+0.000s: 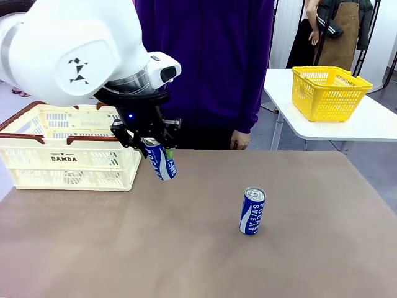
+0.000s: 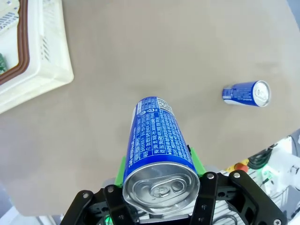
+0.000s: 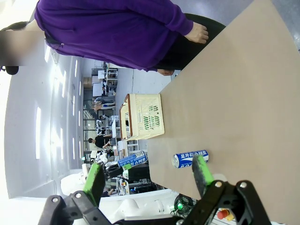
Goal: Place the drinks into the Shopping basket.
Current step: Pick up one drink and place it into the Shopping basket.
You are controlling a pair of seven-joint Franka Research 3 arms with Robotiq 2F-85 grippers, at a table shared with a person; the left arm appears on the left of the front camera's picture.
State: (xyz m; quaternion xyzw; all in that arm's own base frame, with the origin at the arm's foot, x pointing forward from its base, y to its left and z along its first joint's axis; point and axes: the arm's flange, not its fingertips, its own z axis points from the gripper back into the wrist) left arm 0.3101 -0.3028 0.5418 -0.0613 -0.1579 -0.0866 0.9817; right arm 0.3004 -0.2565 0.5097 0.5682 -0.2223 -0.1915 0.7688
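Left gripper [image 1: 155, 148] jaws are gripping a blue can [image 2: 157, 140], tab end facing the wrist camera; right gripper [image 3: 147, 164] jaws are standing open.

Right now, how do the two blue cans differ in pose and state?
The gripped can hangs tilted above the table, clamped in the left gripper; the standing can is upright on the table, untouched. The gripped can is just beside the Shopping basket; the standing can is farther off, toward the robot's right. Both are slim blue cans with white lettering and silver tops.
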